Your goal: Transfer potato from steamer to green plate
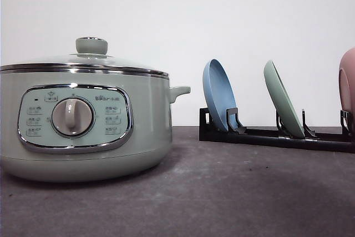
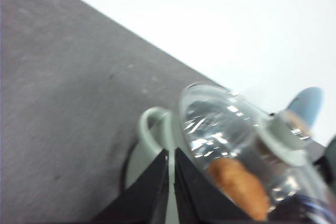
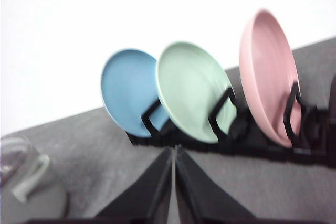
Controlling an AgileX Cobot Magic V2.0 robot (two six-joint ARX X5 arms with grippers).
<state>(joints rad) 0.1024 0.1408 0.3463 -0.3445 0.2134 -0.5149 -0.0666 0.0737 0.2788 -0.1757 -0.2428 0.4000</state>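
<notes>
The pale green steamer [image 1: 83, 120] stands at the left of the table with its glass lid [image 1: 89, 59] on. Through the lid [image 2: 231, 129] in the left wrist view I see the orange-brown potato [image 2: 239, 184] inside. The green plate [image 1: 283, 99] stands on edge in a black rack, between a blue and a pink plate; it faces the right wrist camera [image 3: 191, 90]. My left gripper [image 2: 171, 174] is shut, its tips short of the steamer's [image 2: 152, 150] rim and handle. My right gripper [image 3: 174, 174] is shut with nothing in it, short of the rack.
A black dish rack [image 1: 277, 134] runs along the back right and holds a blue plate [image 1: 219, 95], the green one and a pink plate [image 1: 348, 84]. Dark grey table surface [image 1: 222, 192] lies in front of it. A white wall stands close behind.
</notes>
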